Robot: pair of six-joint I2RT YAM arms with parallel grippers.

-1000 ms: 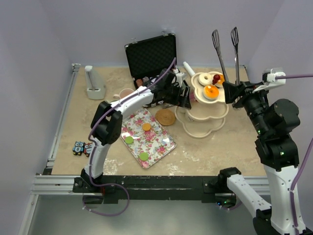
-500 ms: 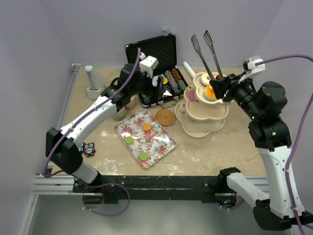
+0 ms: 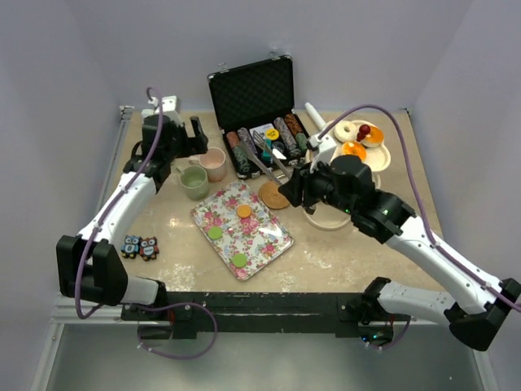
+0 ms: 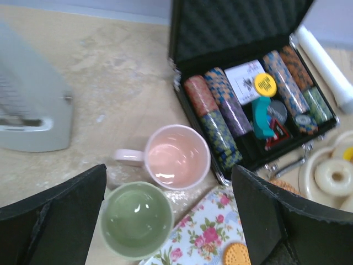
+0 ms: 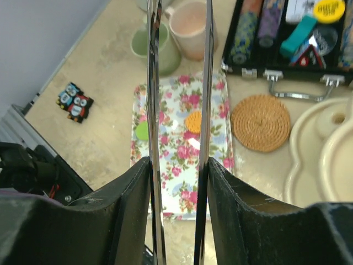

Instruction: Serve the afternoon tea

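Overhead and wrist views of a beige stone-patterned table (image 3: 350, 252) with two arms mounted at its near edge. The left gripper (image 4: 169, 168) hangs above the far-left part of the table with its jaws spread wide and nothing between them; its wrist view looks down on both cups. The right gripper (image 5: 177, 165) is clamped on a pair of metal tongs (image 3: 264, 159), both blades pressed between its fingers (image 5: 132, 187), the tips reaching toward the open black case (image 3: 252, 90) at the back; whether the tips touch the case contents cannot be told from above. The cream scalloped three-tier stand (image 3: 381, 156) stands right of centre, partly hidden by the right arm. Its top tier carries a white donut (image 3: 344, 130), an orange-topped cake (image 3: 353, 150) and a further orange piece (image 3: 372, 135) with a dark red knob on it. The floral tray (image 3: 260, 232) lies at an angle near the table's centre, bearing three small discs, likely macarons: one orange (image 3: 243, 211) and two green (image 3: 215, 233). The pink cup (image 3: 213, 163) and green cup (image 3: 194, 181) sit side by side, just beside the tray's far-left corner, apparently touching. A round woven coaster (image 3: 274, 194) lies between tray and stand. Two owl figures (image 3: 138, 246) lie near the left edge.
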